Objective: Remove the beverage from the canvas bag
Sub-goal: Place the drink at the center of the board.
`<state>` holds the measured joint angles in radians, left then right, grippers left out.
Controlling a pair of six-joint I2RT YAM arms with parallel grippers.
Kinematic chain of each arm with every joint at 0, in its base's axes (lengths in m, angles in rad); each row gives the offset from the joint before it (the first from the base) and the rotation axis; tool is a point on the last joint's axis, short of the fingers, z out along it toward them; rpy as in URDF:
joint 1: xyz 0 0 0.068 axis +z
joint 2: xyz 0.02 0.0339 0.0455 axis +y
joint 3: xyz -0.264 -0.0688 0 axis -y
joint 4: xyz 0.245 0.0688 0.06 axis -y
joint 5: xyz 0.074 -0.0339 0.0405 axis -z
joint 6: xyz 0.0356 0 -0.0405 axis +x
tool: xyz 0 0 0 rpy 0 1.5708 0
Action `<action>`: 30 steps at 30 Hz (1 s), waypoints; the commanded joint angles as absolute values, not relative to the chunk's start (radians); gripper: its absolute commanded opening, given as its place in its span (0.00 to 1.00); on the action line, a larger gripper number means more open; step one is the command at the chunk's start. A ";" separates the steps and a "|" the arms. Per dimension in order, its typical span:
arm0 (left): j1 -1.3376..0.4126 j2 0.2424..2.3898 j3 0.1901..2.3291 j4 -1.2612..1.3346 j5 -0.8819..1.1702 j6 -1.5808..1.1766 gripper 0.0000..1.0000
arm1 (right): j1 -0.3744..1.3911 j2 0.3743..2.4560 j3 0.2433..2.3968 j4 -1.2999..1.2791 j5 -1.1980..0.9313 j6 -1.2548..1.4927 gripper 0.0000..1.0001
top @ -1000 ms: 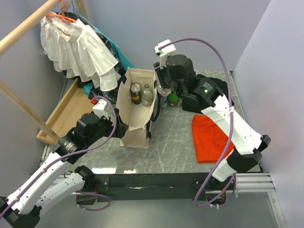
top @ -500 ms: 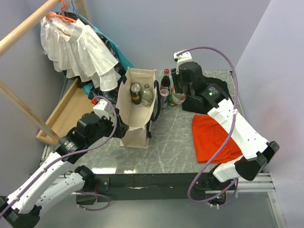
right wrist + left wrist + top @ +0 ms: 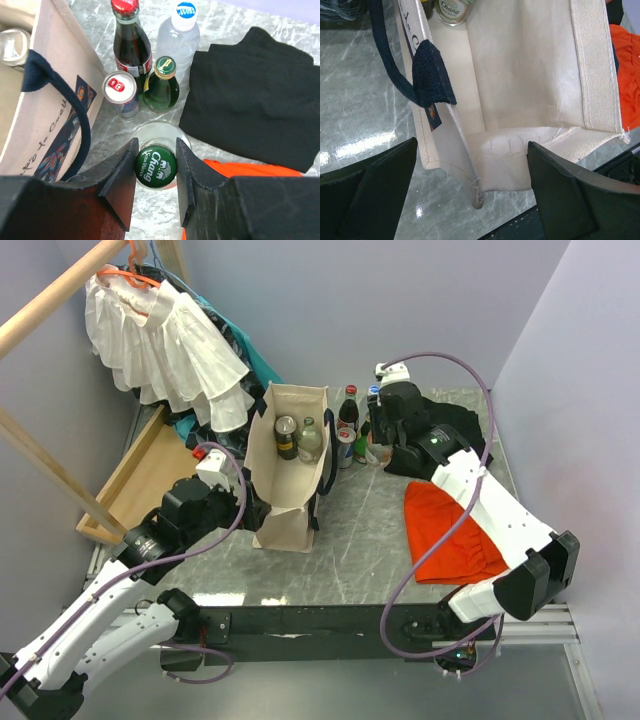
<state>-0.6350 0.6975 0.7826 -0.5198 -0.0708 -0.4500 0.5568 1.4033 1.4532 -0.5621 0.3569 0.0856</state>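
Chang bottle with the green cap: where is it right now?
In the right wrist view, the Chang bottle is clamped in the right pincer, outside and right of the canvas bag, beside the red-topped can.

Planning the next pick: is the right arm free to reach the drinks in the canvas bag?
Probably not yet: the right gripper is shut on a green-capped bottle outside the canvas bag. Otherwise the bag's open top looks unobstructed.

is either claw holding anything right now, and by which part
The right claw is shut on the green cap of a Chang bottle. The left claw stands open at the canvas bag's end, holding nothing.
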 commanded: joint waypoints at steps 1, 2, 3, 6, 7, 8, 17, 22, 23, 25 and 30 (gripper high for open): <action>-0.643 0.695 0.785 -0.509 -0.078 -0.451 0.96 | 0.543 1.394 1.456 -0.342 0.383 0.104 0.00; -0.643 0.695 0.785 -0.509 -0.080 -0.451 0.96 | 0.545 1.402 1.451 -0.336 0.393 0.104 0.00; -0.643 0.695 0.785 -0.509 -0.081 -0.453 0.96 | 0.543 1.414 1.445 -0.333 0.394 0.103 0.00; -0.644 0.693 0.785 -0.511 -0.083 -0.453 0.96 | 0.545 1.428 1.427 -0.311 0.406 0.103 0.00; -0.644 0.695 0.785 -0.511 -0.083 -0.453 0.96 | 0.543 1.433 1.421 -0.304 0.407 0.103 0.00; -0.644 0.696 0.784 -0.508 -0.081 -0.453 0.96 | 0.542 1.434 1.416 -0.293 0.405 0.103 0.00; -0.644 0.715 0.788 -0.514 -0.084 -0.451 0.96 | 0.528 1.471 1.370 -0.239 0.406 0.120 0.00; -0.646 0.707 0.785 -0.509 -0.083 -0.453 0.96 | 0.518 1.477 1.322 -0.181 0.400 0.138 0.00; -0.646 0.707 0.785 -0.511 -0.084 -0.451 0.96 | 0.518 1.482 1.318 -0.170 0.403 0.141 0.00; -0.646 0.707 0.785 -0.511 -0.084 -0.453 0.96 | 0.515 1.491 1.309 -0.158 0.406 0.146 0.00; -0.646 0.709 0.787 -0.512 -0.087 -0.454 0.96 | 0.508 1.516 1.296 -0.135 0.400 0.158 0.00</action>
<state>-0.6388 0.7113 0.7826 -0.5201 -0.0772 -0.4500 0.5209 1.5326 1.2800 -0.3222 0.3592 0.1406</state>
